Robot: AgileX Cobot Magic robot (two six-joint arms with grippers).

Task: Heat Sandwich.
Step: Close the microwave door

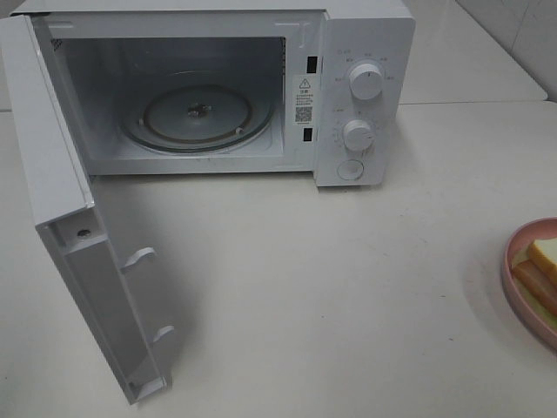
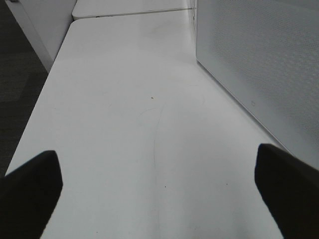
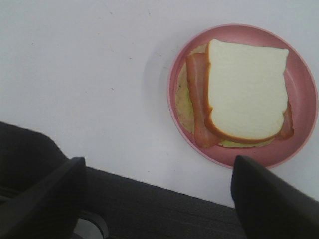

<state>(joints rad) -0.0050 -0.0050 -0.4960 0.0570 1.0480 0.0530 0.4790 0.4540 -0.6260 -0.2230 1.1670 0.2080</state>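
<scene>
The left gripper (image 2: 159,191) hangs above a white table (image 2: 134,114), its two dark fingertips (image 2: 30,191) spread wide with nothing between them. Beside the table's bare top rises a white perforated panel (image 2: 259,59), and dark floor (image 2: 20,69) lies beyond the table's opposite edge.

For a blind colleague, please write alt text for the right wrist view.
A sandwich of pale bread and reddish-brown meat lies on a round pink plate on a white table. The dark tips of the open right claw frame the near edge, holding nothing.
</scene>
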